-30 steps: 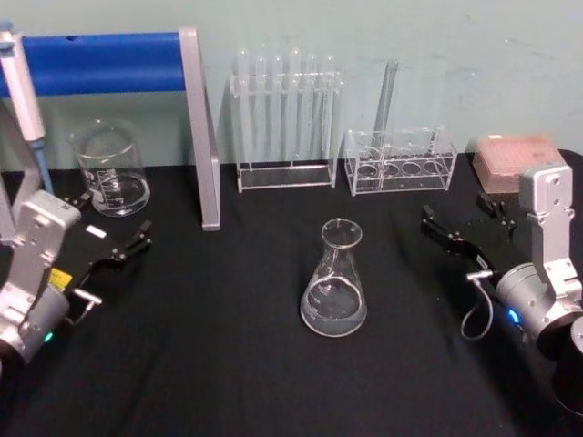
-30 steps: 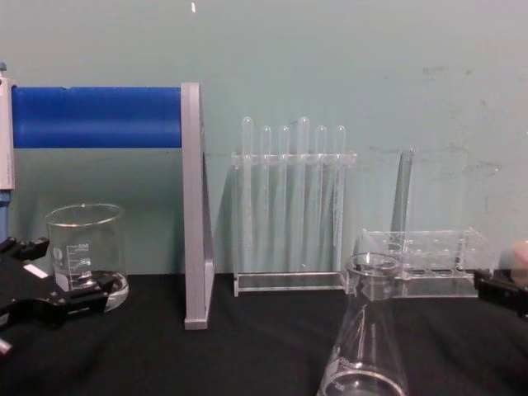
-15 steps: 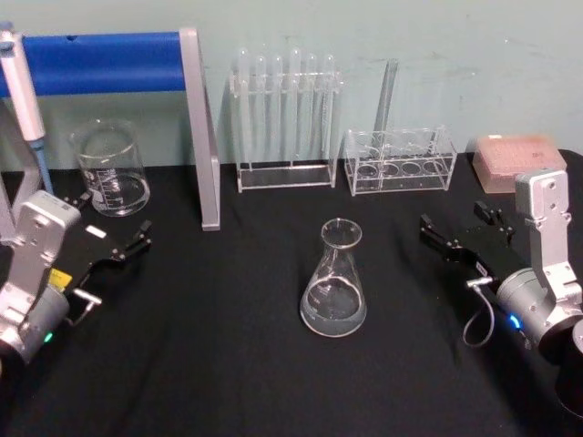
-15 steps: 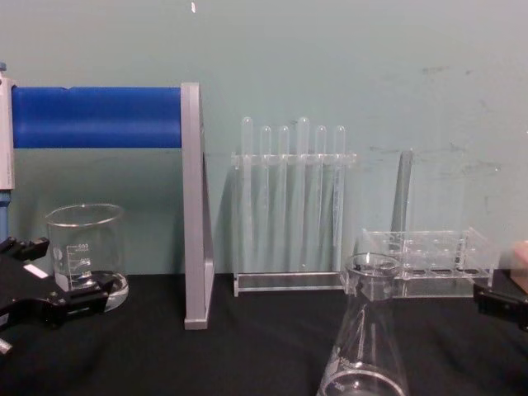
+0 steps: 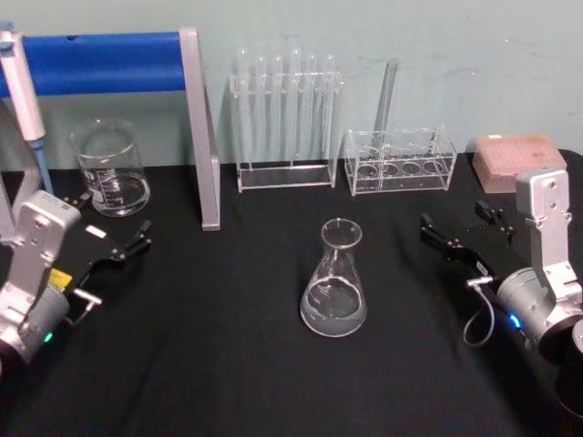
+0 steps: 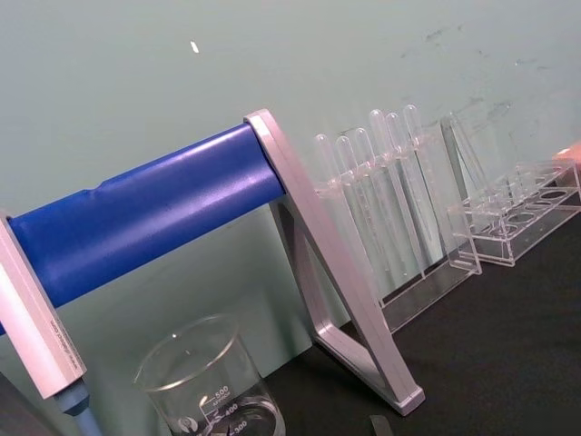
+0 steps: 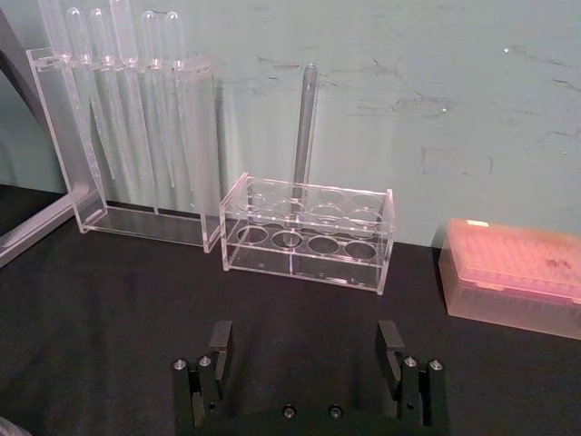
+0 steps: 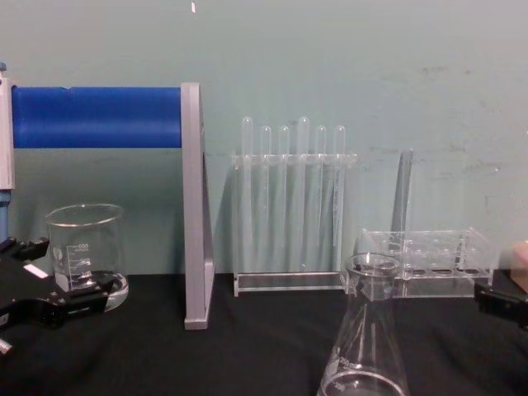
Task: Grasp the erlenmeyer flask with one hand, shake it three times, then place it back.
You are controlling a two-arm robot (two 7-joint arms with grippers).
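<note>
Black table [image 5: 228, 364]: flask [image 5: 333, 291] left of open right claw [image 5: 460, 229].

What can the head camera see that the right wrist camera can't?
Head view: the flask standing upright on the black table, the beaker and the left gripper. Right wrist view: the right gripper up close, jaws wide open. Both: the pink box, the low clear rack and the tall tube rack.

Glossy clear glass erlenmeyer flask [image 5: 333, 282]
</note>
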